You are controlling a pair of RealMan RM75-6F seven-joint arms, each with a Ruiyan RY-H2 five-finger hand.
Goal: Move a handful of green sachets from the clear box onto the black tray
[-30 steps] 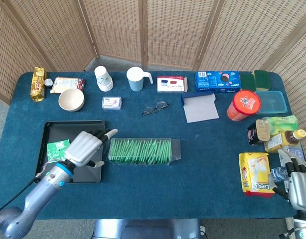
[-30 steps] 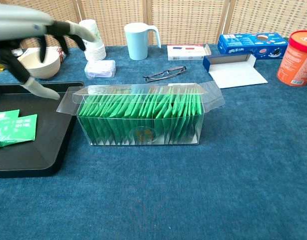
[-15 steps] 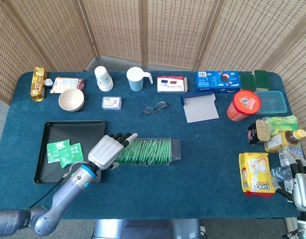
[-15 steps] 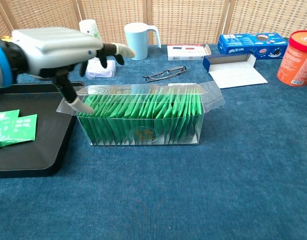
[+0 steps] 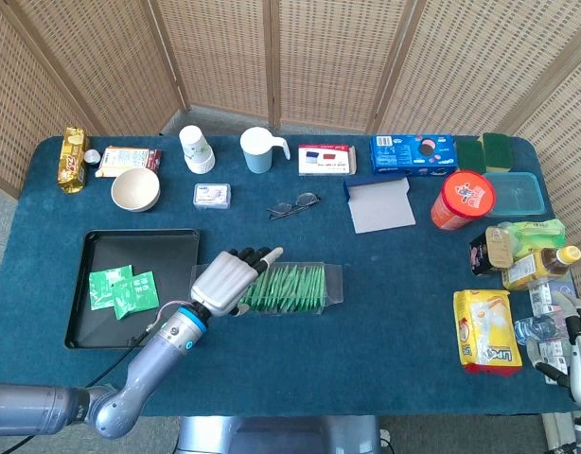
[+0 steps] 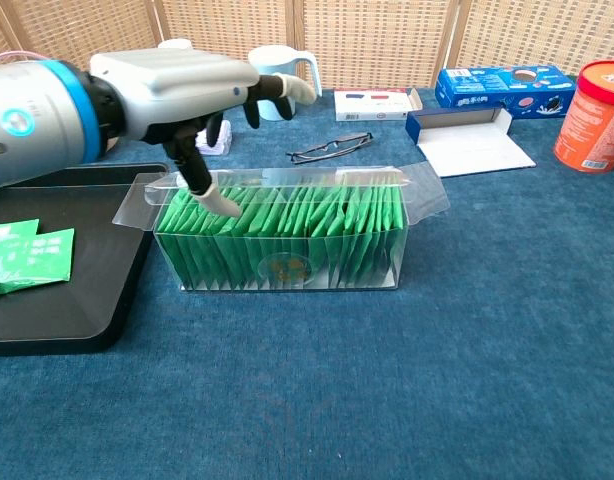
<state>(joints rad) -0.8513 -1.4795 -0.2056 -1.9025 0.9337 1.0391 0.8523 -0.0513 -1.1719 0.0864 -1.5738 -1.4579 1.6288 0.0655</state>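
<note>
Green sachets (image 6: 287, 225) stand packed in the clear box (image 6: 287, 270); two lie on the black tray (image 5: 87, 241). Your left hand (image 6: 172, 90) hovers over them, fingers apart, empty. Dip in and pinch a bunch.

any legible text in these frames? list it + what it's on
"LIPO", partly legible: yellow packet, table's right edge.
Blue biscuit box: print too blurred to read.
Red tub: label graphics, unreadable.
Green sachets, round mark on clear box: too small to read.
Gold packet: dark label, unreadable.
Nothing else legible.
</note>
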